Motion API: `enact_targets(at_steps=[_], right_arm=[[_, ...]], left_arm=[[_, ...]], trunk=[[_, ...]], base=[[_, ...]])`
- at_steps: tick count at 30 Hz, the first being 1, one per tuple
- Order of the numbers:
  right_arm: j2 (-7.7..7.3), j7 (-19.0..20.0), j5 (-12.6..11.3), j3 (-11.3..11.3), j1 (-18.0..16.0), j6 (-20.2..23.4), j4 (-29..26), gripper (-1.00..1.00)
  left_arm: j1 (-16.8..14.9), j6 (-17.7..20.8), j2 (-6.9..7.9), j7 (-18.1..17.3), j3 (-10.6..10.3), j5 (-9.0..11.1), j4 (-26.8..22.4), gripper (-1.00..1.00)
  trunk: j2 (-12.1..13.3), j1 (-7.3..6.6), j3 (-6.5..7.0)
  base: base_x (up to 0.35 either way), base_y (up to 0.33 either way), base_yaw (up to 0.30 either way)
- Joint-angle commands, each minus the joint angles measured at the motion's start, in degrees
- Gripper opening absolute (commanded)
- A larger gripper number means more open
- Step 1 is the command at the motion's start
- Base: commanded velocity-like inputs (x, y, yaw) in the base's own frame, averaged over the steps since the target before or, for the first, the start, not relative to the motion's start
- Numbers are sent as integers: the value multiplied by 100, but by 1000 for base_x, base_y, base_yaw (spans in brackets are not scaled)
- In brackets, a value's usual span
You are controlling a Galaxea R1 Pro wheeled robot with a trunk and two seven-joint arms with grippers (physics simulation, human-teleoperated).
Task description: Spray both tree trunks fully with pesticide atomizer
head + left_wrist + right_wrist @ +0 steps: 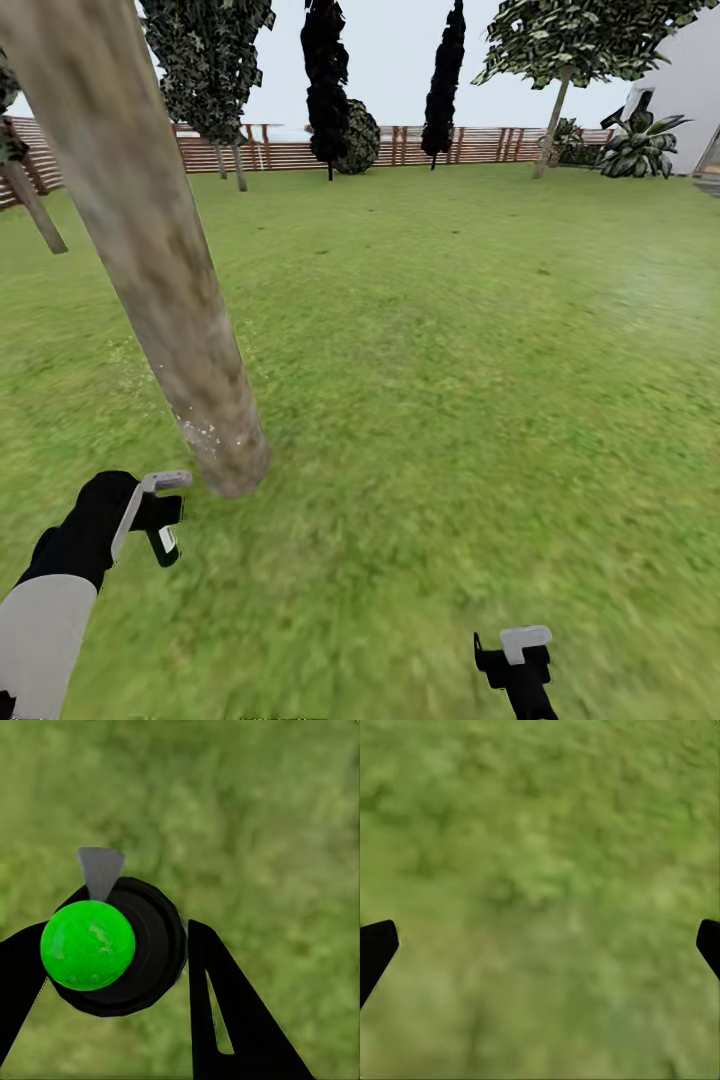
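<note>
Left wrist view looks down the left claw (112,967) at the pesticide atomizer (112,952): a black round body with a bright green cap sits between the two black fingers (225,1005), one finger hard against its side and the other partly covered by it, so the left claw is closed around it. A grey nozzle tip juts from the body's far edge, over blurred grass.

Head view puts the left claw (160,520) low on the robot's left, just beside the base of a thick mottled grey-beige tree trunk (150,250) that leans up out of the picture; the claw's grey part points toward that base, near it but not touching. The right claw (520,655) hangs low on the right, well apart from the trunk. Right wrist view shows the right claw (540,952) with its finger tips far apart at the picture's edges and only grass between them: wide open and holding nothing.

Ahead and to the right the floor (450,350) is open green lawn up to a brown slatted fence (290,152), with dark conifers (328,80) and a further tree (560,60) along it.
</note>
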Motion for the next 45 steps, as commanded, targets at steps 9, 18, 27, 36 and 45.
enact_targets(at_steps=[9, 18, 27, 36, 45], right_arm=[[-2, -46, 60, 27, -3, 4, 8, 100], [-2, -42, 60, 29, -3, 4, 4, 100], [-2, -44, 60, 27, -3, 4, 4, 100], [-2, -42, 60, 29, -3, 4, 4, 100], [-2, -34, 60, 27, -3, 13, 4, 100]], left_arm=[[-339, 80, -20, -79, -472, -77, -244, -100], [-354, 95, -9, -79, -534, -53, -406, -100], [-370, 85, 46, -13, -475, -117, -390, -100], [-490, 94, 160, -5, -471, -138, -410, -100], [-634, 104, 167, -9, -519, -289, -404, -100]], trunk=[[-2, -1, -5], [-2, -1, -5], [-2, -1, -11], [-2, -1, -35], [-2, -1, -36]], base=[[86, -54, 59], [-38, -235, 0], [141, -76, 41], [114, 0, 193], [184, -158, 4]])
